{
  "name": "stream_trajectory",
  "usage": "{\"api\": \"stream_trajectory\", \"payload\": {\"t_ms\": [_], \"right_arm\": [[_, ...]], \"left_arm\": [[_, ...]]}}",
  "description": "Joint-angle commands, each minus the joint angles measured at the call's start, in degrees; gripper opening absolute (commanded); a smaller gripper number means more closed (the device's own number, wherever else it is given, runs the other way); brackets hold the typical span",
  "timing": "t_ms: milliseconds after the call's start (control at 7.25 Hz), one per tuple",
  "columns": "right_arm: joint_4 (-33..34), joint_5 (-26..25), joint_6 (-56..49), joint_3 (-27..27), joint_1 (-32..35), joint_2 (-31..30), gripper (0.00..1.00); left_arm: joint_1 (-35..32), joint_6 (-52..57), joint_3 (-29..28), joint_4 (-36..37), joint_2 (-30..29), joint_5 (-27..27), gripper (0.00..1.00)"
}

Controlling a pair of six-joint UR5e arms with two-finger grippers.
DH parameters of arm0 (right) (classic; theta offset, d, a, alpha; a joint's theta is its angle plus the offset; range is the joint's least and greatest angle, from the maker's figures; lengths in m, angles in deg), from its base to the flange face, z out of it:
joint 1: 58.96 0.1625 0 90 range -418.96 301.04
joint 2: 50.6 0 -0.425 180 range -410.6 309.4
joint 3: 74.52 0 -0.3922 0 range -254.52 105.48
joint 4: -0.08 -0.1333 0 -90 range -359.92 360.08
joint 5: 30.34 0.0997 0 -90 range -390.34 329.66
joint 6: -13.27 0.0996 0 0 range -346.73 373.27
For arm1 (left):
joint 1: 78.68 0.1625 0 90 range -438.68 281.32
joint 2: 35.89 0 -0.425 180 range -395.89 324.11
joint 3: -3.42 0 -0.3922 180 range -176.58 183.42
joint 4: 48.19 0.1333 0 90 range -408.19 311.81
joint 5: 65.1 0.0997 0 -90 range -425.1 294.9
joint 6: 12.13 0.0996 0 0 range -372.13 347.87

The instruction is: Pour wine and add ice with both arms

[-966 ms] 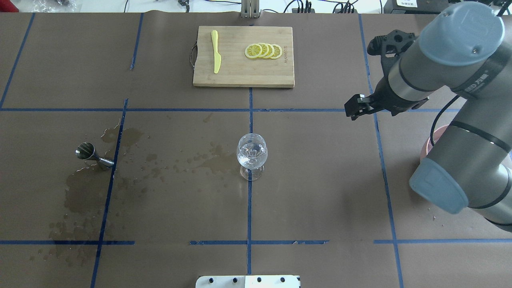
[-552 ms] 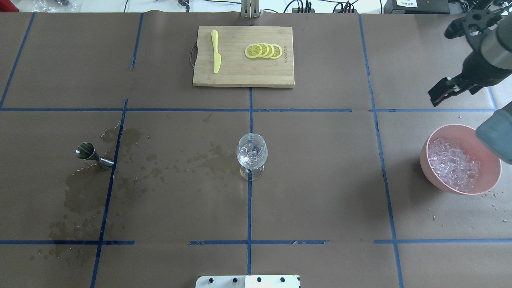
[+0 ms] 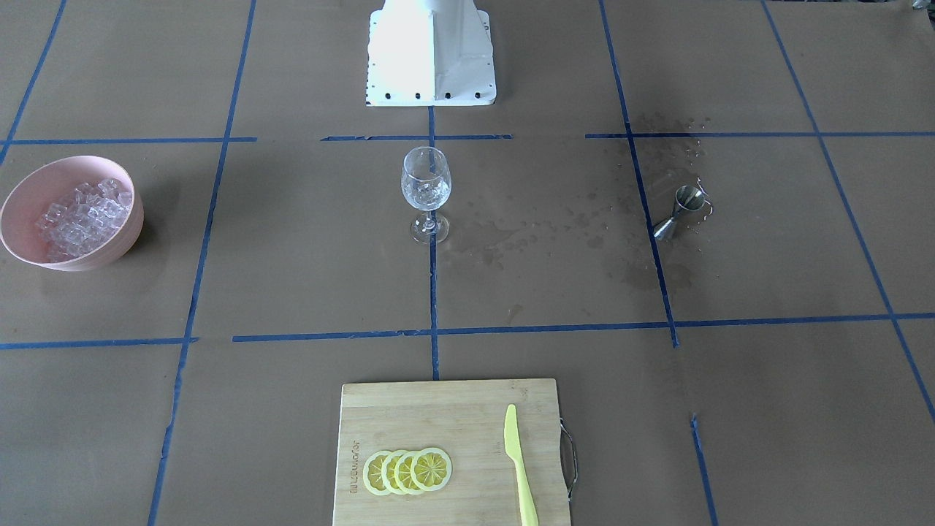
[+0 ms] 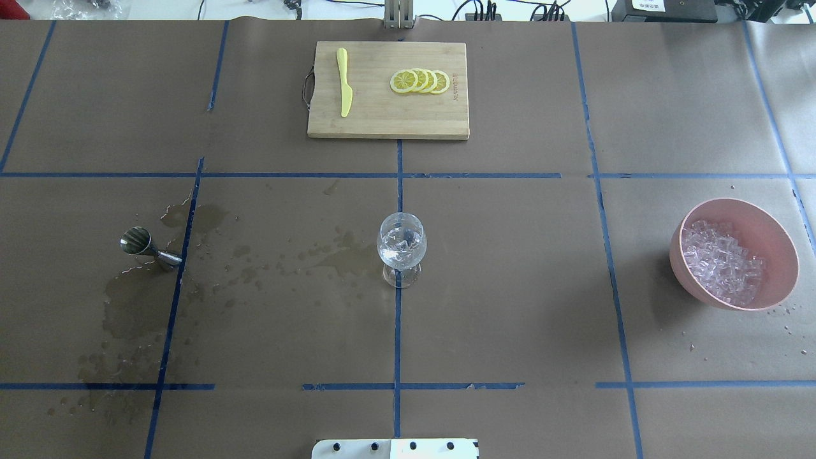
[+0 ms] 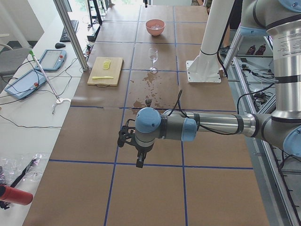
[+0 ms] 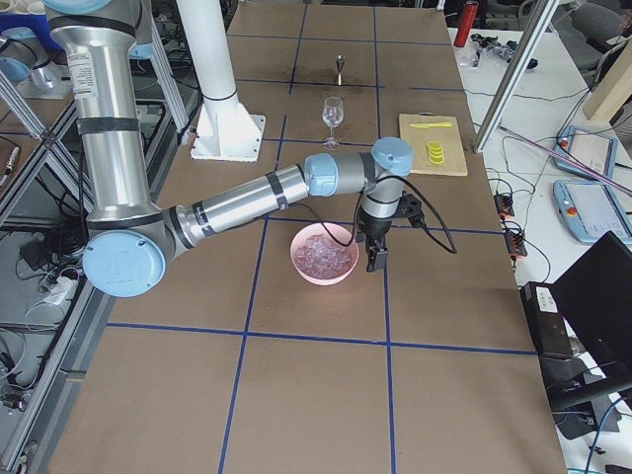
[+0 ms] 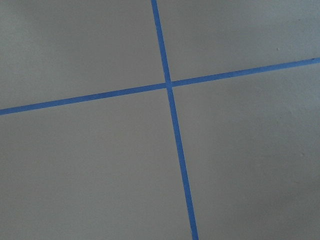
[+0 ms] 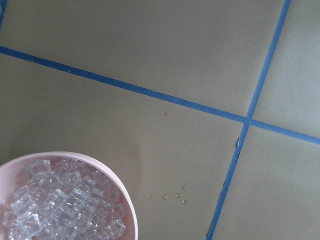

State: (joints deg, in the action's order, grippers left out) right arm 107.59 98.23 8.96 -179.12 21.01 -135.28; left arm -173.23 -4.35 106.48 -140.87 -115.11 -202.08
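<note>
The ice (image 4: pixel 723 262) sits in a heap in the pink bowl (image 4: pixel 772 234), far out on the robot's right side of the desk (image 4: pixel 510 306). A few cubes seem to be in the glass (image 4: pixel 401 245) too. The glass stands in the middle of the desk. The wine (image 3: pixel 426 197) looks like a little clear pool at the bottom of it, but it is hard to tell wine from ice there.

The right claw (image 6: pixel 375 253) hangs just beside the bowl, on the side away from the robot and not over the ice. The left claw (image 5: pixel 140 159) hangs over bare desk, well apart from the metal cup (image 4: pixel 146 246). Only the side views show the claws, and both are wide open.

The cubes are likely small, hard, wet and very slippery. A good way is to come straight down and pinch one cube on two flat sides, near its middle. A hard squeeze could make it pop out. The cubes lie packed close, so a top one at the edge of the heap is the easy pick.

The glass looks thin and breakable, and it is tall on a thin stem, so a bump could tip it. Ice should drop in from just above the rim.

The metal cup is light and stiff. Wet spots (image 4: pixel 134 306) lie around it, so it may be slick. Its thin middle is the best place to hold.
</note>
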Motion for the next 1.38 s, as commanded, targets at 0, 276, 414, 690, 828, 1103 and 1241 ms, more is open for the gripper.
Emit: {"api": "stream_trajectory", "payload": {"t_ms": [0, 276, 414, 690, 828, 1103, 1241], "right_arm": [[-0.2, 1.59, -0.53, 3.53, 2.73, 0.21, 1.0], [-2.74, 1.59, -0.61, 4.14, 2.91, -0.03, 1.0], [-5.27, 2.46, -0.53, 8.06, 5.34, 0.21, 1.0], [-14.65, 10.98, -1.14, 15.36, 8.52, -1.36, 1.0], [-19.48, 10.04, -0.8, 17.13, 8.88, -2.32, 1.0], [-21.55, 10.03, -0.62, 18.29, 9.76, -2.24, 1.0], [-21.55, 9.94, -0.62, 18.21, 9.94, -2.16, 1.0]], "left_arm": [[-0.02, -0.04, -0.49, -0.04, -0.05, -0.13, 1.0], [-0.02, -0.04, -0.49, -0.31, -0.05, -0.04, 1.0], [0.06, 0.04, -0.58, -0.31, -0.05, -0.04, 1.0], [0.06, 0.05, -0.84, -0.4, -0.75, 0.04, 1.0], [0.06, 0.05, -0.93, -0.48, -0.75, 0.04, 1.0], [0.06, 0.05, -0.93, -0.4, -0.75, 0.04, 1.0], [0.06, 0.05, -0.93, -0.4, -0.75, 0.04, 1.0]]}}
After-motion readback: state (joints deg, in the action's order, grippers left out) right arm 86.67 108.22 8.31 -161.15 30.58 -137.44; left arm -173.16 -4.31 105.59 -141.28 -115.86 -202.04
